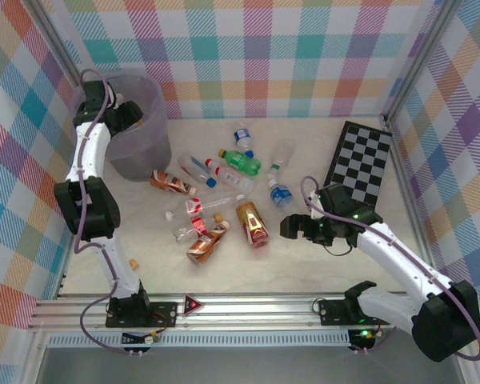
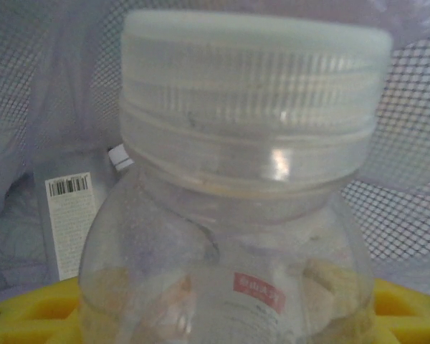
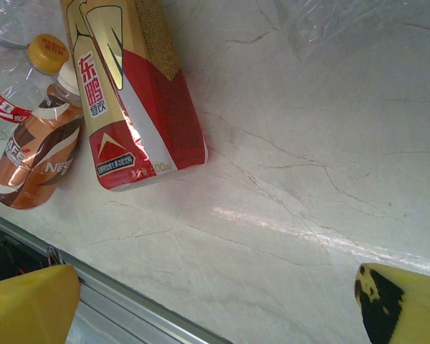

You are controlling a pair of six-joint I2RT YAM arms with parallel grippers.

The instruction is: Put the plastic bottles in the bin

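My left gripper (image 1: 124,112) hangs over the bin (image 1: 140,132), shut on a clear plastic bottle (image 2: 236,215) with a whitish cap and a small red label. In the left wrist view its yellow fingers (image 2: 408,308) flank the bottle, and the bin's mesh-patterned wall stands behind. Another bottle with a barcode label (image 2: 68,222) lies inside the bin. Several bottles lie scattered mid-table: a green one (image 1: 242,162), an amber one (image 1: 170,183) and a red-gold one (image 1: 254,223) (image 3: 129,86). My right gripper (image 1: 292,228) (image 3: 215,301) hovers open just right of the red-gold bottle, nothing between its fingers.
A black-and-white checkerboard (image 1: 360,164) lies at the right, behind my right arm. A brown coffee bottle (image 3: 36,150) rests beside the red-gold one. A small tan block (image 1: 133,262) sits near the left arm's base. The metal rail (image 3: 115,301) runs along the table's near edge.
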